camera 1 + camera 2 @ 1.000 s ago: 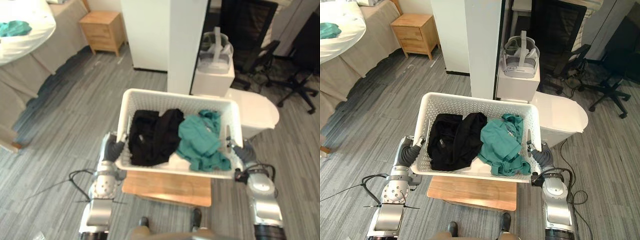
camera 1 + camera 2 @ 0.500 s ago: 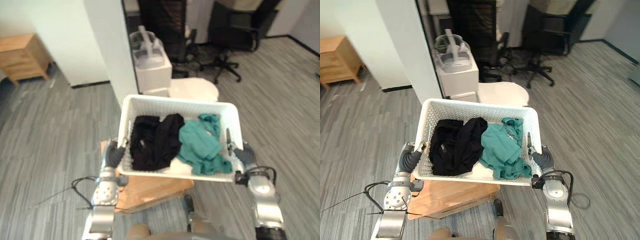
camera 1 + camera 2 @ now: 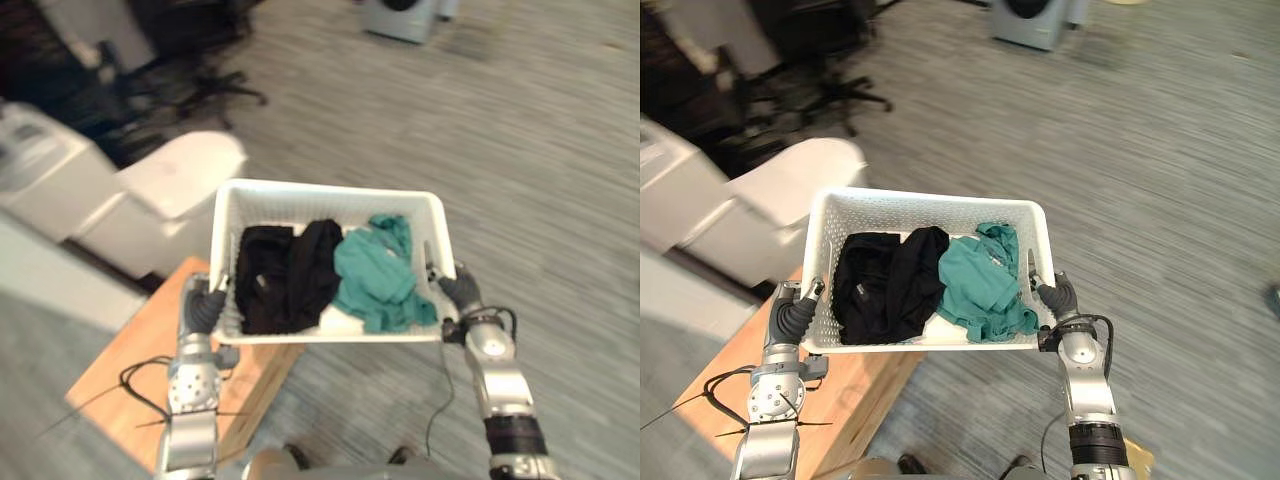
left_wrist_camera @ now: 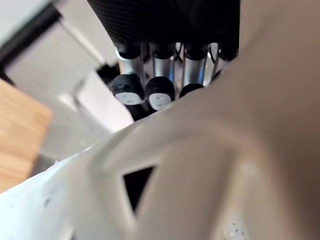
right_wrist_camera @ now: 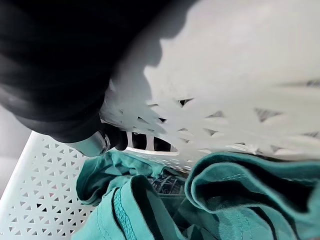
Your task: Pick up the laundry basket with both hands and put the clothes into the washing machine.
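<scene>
I hold a white perforated laundry basket [image 3: 325, 196] up in front of me, off the floor. Black clothes [image 3: 285, 275] lie in its left half and a teal garment [image 3: 375, 280] in its right half. My left hand [image 3: 207, 308] grips the basket's left end, fingers [image 4: 150, 92] curled over the rim. My right hand [image 3: 458, 293] grips the right end, a finger [image 5: 102, 140] hooked through the handle slot beside the teal garment [image 5: 165, 200]. A washing machine [image 3: 1032, 18] stands far off at the top of the view.
A wooden platform [image 3: 130, 365] lies under the basket's left side. White rounded units [image 3: 150, 195] stand to the left, with a black office chair [image 3: 810, 60] behind them. Grey striped carpet [image 3: 540, 170] stretches to the right and ahead.
The whole view has swung right: the pillar and nightstand are gone, open carpet and a distant washing machine have come in. The basket stays held in both hands.
</scene>
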Available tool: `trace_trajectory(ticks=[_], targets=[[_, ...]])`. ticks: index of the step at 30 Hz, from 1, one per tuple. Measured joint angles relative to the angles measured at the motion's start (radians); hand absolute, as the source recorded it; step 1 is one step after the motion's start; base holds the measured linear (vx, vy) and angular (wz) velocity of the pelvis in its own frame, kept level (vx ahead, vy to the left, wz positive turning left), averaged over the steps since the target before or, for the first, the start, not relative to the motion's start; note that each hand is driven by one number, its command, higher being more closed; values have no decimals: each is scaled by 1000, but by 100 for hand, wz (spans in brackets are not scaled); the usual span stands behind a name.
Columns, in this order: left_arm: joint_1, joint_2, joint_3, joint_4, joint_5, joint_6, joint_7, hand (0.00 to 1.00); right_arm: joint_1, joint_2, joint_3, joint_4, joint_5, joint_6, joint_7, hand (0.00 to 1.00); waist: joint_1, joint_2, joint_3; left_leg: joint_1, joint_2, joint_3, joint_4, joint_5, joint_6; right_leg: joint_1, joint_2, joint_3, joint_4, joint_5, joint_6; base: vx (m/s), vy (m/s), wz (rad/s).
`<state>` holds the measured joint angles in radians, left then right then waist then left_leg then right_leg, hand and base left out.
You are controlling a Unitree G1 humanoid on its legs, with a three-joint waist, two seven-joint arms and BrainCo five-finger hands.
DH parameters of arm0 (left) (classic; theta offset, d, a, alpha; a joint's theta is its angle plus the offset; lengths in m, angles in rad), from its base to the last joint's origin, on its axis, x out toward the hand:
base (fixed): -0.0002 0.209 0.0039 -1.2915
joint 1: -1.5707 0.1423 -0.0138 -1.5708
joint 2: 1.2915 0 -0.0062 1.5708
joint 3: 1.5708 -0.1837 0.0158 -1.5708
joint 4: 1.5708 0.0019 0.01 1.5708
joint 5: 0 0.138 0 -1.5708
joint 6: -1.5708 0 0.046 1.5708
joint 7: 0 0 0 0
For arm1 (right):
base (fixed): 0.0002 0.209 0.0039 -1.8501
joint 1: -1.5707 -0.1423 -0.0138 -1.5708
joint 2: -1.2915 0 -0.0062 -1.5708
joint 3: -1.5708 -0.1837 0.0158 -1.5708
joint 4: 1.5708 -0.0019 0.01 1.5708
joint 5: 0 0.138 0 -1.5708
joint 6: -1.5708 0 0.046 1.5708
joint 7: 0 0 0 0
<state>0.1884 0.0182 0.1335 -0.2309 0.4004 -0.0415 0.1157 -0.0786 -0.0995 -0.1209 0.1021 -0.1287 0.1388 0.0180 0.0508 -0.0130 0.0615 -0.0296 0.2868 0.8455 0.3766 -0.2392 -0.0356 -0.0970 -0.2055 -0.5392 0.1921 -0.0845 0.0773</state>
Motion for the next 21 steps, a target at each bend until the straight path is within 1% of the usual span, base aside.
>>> trace_trajectory(ticks=[1, 2, 3, 4, 5, 6, 7, 8, 9, 10, 11, 12, 13, 14, 15, 16, 17, 18, 21], targets=[[-10, 8, 0, 12, 0, 1, 0, 100, 9, 7, 1, 0, 0, 0, -7, 100, -13, -2, 0, -1, 65, -4, 119, 3, 16, 32, 40, 46, -63, 30, -17, 50, -193, -141], [-14, 14, -2, 16, 0, 1, 0, 100, 12, 13, 1, 0, 1, 0, -14, 100, -10, -11, 2, -28, 95, -27, 192, -23, 0, 45, 52, 78, -86, 38, -24, 9, -150, -142], [-19, 21, -9, 16, 0, -2, 6, 100, 6, 10, 0, -1, 1, -1, -24, 100, -9, -35, 9, -69, 69, -114, 173, -78, -43, 46, 49, 147, -104, 44, -18, -29, -9, -133], [-30, 22, -16, 17, 0, -2, 19, 100, -2, 8, -1, 1, 4, -2, -35, 100, -7, -30, 7, -98, 34, -185, 102, -75, -21, 38, 50, 189, -108, 51, -12, -32, 46, -149], [-31, 17, -13, 16, 0, -3, 24, 100, -8, 5, 3, 3, 11, -2, -36, 100, -3, -20, 9, -110, 16, -260, 25, -35, 20, 37, 68, 231, -107, 57, -12, 6, 100, -178], [-13, 28, 2, 24, -1, -3, 38, 100, -11, 16, 28, 21, 20, -4, -39, 100, 18, -25, 5, -79, -9, -344, 41, -11, 16, 39, 88, 303, -112, 74, -14, 36, 57, -164], [-7, 28, 10, 27, -1, 0, 42, 100, -10, 10, 45, 21, 21, -4, -40, 100, 13, -24, 6, -80, -17, -400, 66, -8, 22, 47, 94, 328, -127, 96, -18, 64, 39, -171], [7, 24, 18, 26, -3, 3, 47, 100, -11, 3, 63, 21, 23, -4, -41, 100, 19, -18, 8, -79, -35, -520, 108, -7, 24, 68, 105, 354, -172, 138, -27, 74, 8, -143], [22, 25, 22, 25, -8, 1, 63, 100, -18, 3, 73, 21, 23, -4, -41, 100, 23, -15, 10, -82, -63, -626, 146, -7, 24, 79, 108, 377, -210, 166, -45, 64, 35, -141], [27, 24, 27, 24, -13, 0, 67, 100, -24, 2, 80, 21, 25, -5, -41, 100, 23, -17, 9, -91, -73, -663, 165, -7, 24, 80, 108, 383, -221, 174, -50, 61, 57, -115], [31, 24, 29, 24, -17, 1, 73, 100, -28, 0, 85, 21, 33, -5, -41, 100, 23, -13, 11, -97, -87, -705, 189, -7, 24, 80, 108, 392, -230, 183, -53, 69, 67, -83], [31, 23, 26, 23, -17, 1, 79, 100, -28, -6, 88, 23, 40, -5, -42, 100, 22, 0, 15, -91, -98, -728, 201, -6, 18, 80, 105, 410, -233, 195, -55, 87, 108, -68], [31, 21, 17, 23, -17, 0, 79, 100, -27, -17, 89, 25, 42, -4, -45, 100, 14, 15, 13, -91, -106, -732, 225, 3, 4, 80, 98, 419, -232, 211, -58, 80, 128, -45], [30, 20, 14, 21, -17, -1, 79, 100, -27, -23, 89, 25, 42, -4, -52, 100, 16, 16, 15, -106, -109, -736, 244, -7, -21, 82, 81, 428, -232, 215, -59, 61, 221, -15], [31, 16, 5, 10, -17, -8, 79, 100, -28, -32, 81, 28, 43, -6, -62, 100, 14, 24, 11, -103, -128, -754, 139, -70, -40, 84, 65, 434, -233, 216, -58, 42, 235, -1], [29, -9, -17, -10, -14, -8, 80, 100, -30, -48, 77, 30, 46, -8, -65, 100, 16, 56, 10, -89, -130, -766, 12, -20, -36, 87, 82, 423, -234, 222, -40, 68, 245, 4], [30, -8, -15, -12, -14, -6, 80, 100, -28, -42, 78, 31, 49, -8, -67, 100, 18, 54, 10, -67, -141, -765, -11, -18, -37, 93, 75, 424, -238, 223, -38, 67, 176, 14], [35, -3, -12, -12, -14, -2, 85, 100, -27, -34, 79, 29, 49, -8, -67, 100, 16, 55, 8, -56, -160, -772, -32, -12, -31, 99, 61, 402, -238, 232, -24, 56, 141, 18], [38, 11, -12, -14, -15, -1, 96, 100, -27, -20, 80, 28, 49, -8, -68, 100, 21, 52, 6, -45, -188, -804, -51, -9, -27, 118, 36, 378, -243, 229, -20, 11, 119, 29]])
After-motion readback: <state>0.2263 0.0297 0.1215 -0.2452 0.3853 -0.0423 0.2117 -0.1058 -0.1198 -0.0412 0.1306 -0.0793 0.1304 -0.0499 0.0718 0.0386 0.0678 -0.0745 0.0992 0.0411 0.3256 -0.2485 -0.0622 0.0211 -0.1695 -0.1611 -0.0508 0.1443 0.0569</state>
